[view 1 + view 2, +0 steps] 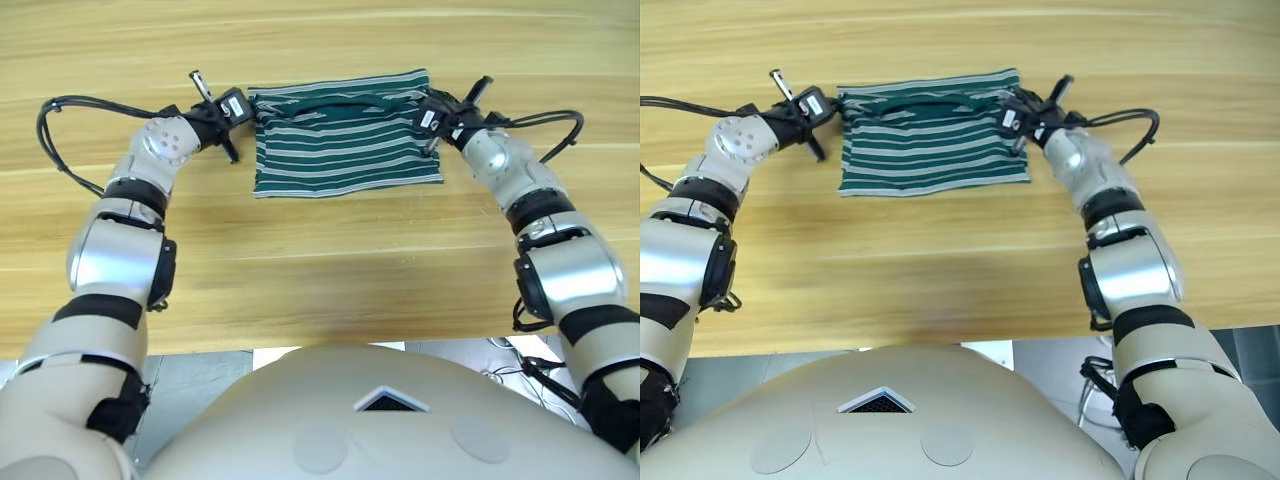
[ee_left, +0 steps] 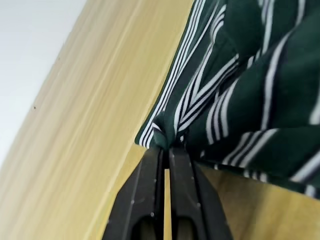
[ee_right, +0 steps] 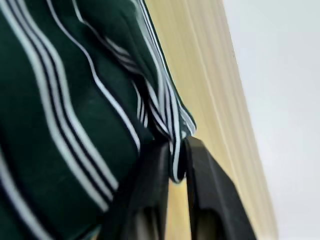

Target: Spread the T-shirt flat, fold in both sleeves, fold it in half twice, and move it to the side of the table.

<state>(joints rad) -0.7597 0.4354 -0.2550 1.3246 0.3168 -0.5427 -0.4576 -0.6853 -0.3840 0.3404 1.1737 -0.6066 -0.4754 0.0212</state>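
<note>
A dark green T-shirt [image 1: 345, 140] with white stripes lies folded into a small rectangle on the far middle of the wooden table [image 1: 320, 270]. My left gripper [image 1: 256, 108] is at its far left corner, shut on the T-shirt fabric [image 2: 165, 136]. My right gripper [image 1: 424, 102] is at the far right corner, its black fingers [image 3: 150, 175] pinching the striped edge [image 3: 177, 150]. The far edge of the T-shirt looks bunched and slightly lifted between the two grippers; the near edge rests flat.
Bare wood stretches on every side of the T-shirt, with wide room to the left and right. Black cables [image 1: 60, 130] loop off both wrists above the tabletop. The table's near edge [image 1: 300, 348] runs just in front of me.
</note>
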